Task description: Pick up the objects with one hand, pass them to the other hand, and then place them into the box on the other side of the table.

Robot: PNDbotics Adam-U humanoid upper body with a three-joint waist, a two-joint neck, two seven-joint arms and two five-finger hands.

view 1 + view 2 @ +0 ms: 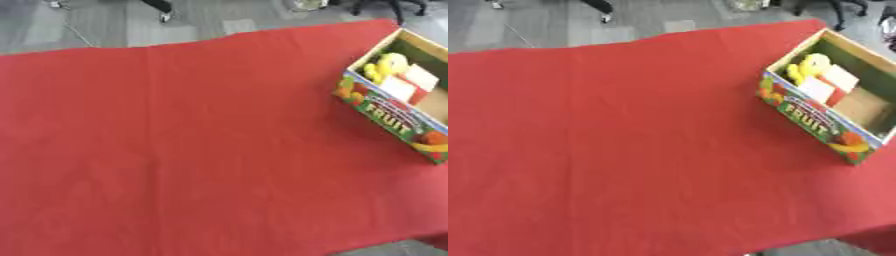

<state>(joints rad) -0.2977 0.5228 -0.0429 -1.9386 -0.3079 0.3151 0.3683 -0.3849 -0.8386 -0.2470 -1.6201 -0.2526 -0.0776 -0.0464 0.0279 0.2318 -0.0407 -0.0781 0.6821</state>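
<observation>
Sitting at the right edge of the red surface [623, 140], the box [811, 119] already holds a yellow object [808, 66] and red-and-white carton [829, 85], likely delivered; neither robot hand shows, state unknown.

box [389, 112]: right end cut by the left eye view's edge
yellow thing [808, 67]: soft lump, kind unclear
white-red item [829, 85]: blurred, can't name it
box print: only "FRUIT" legible

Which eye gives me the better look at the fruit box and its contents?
The right eye view: the fruit box sits whole in frame, open floor and far wall included, with a yellow item and a white and red item inside. The left eye view cuts the box off at its right edge.
</observation>
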